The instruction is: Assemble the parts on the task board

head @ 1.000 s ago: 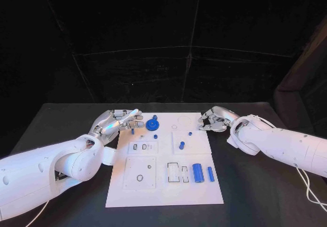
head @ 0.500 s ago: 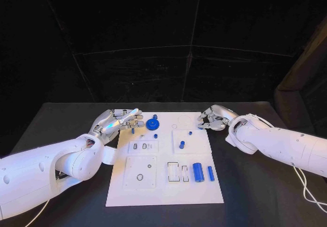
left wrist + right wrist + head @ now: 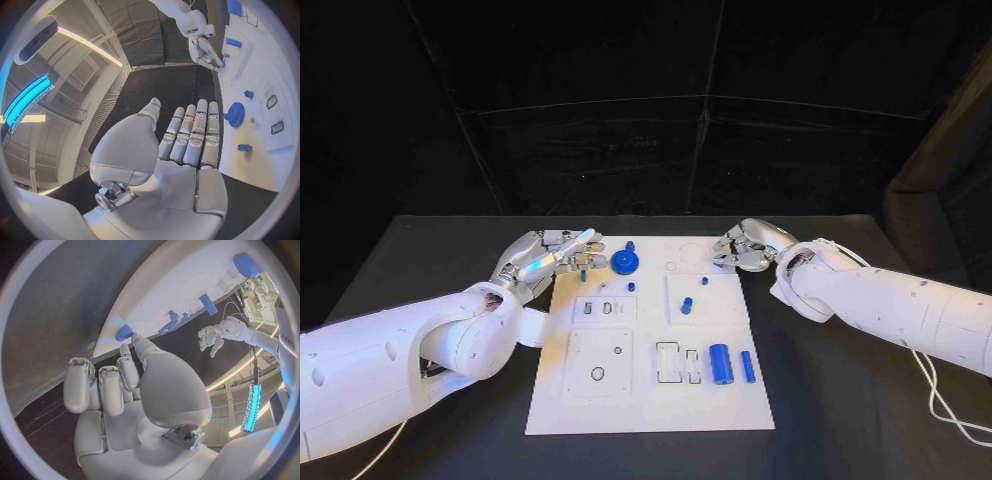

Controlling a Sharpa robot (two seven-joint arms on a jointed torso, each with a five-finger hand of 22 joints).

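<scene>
Left robot hand (image 3: 548, 255) flat, empty beside blue gear (image 3: 626, 263); right robot hand (image 3: 744, 246) curled, holding a small blue part.

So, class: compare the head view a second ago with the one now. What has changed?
The right hand has barely moved and is still at the task board's far right edge. The left hand stays at the board's far left corner, fingers apart, holding nothing. The blue gear and the other parts lie as before.
</scene>
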